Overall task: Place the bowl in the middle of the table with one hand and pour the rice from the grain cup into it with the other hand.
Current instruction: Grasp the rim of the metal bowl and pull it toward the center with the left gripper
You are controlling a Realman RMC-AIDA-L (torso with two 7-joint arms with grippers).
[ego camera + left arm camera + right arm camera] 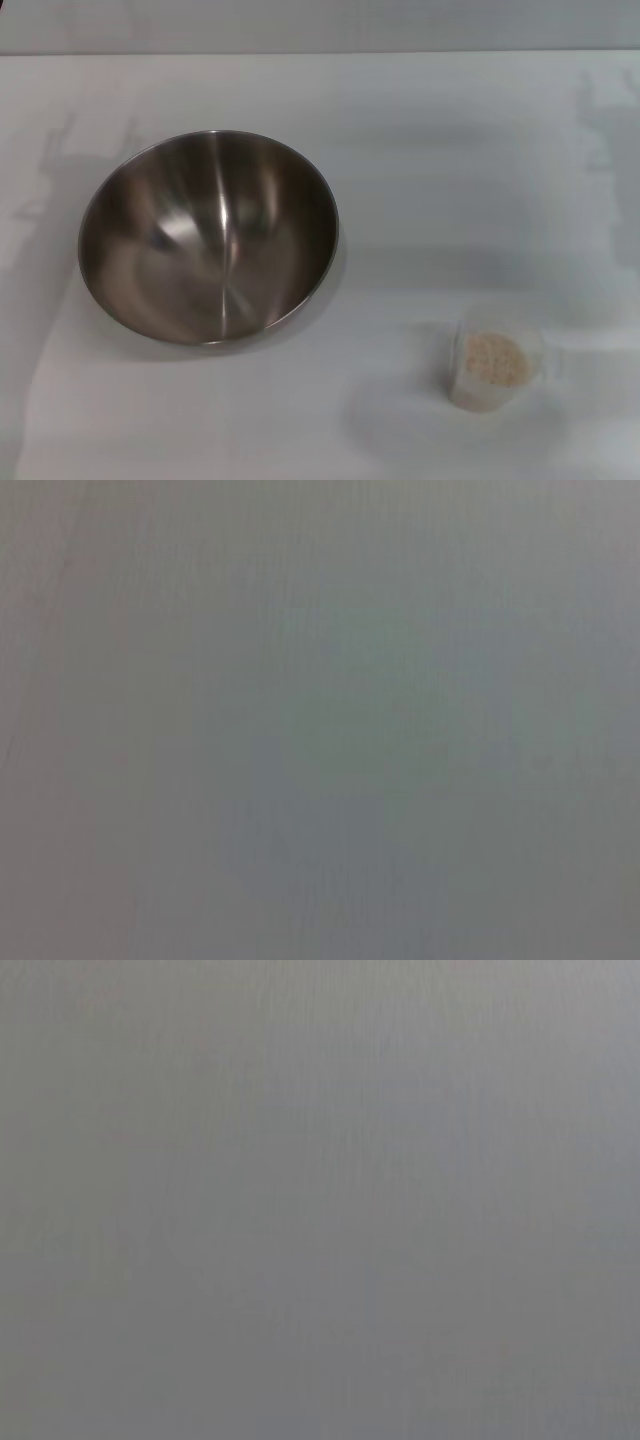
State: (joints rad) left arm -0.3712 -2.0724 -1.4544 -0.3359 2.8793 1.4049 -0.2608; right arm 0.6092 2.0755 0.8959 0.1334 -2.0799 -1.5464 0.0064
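Bowl: the bowl (208,238), steel and empty, rests upright on the left half of the table (460,160), off the middle.
Grain cup: the grain cup (494,363) stands upright at the near right, well apart from the bowl.
Rice: the rice (492,354) lies inside the cup as a pale mound; none shows in the bowl.
Grippers: neither gripper appears in the head view, and both wrist views show only a featureless grey field, possibly bare tabletop; the left pincer is open and so is the right, though how far the right is open cannot be told, with no sign that either holds anything.
Step in hand: judged to be the outset, with the bowl not yet centred and the cup untouched.
Next move: calls for one arm to reach the bowl's rim, take hold there and shift it toward the table's middle, keeping clear of the cup.
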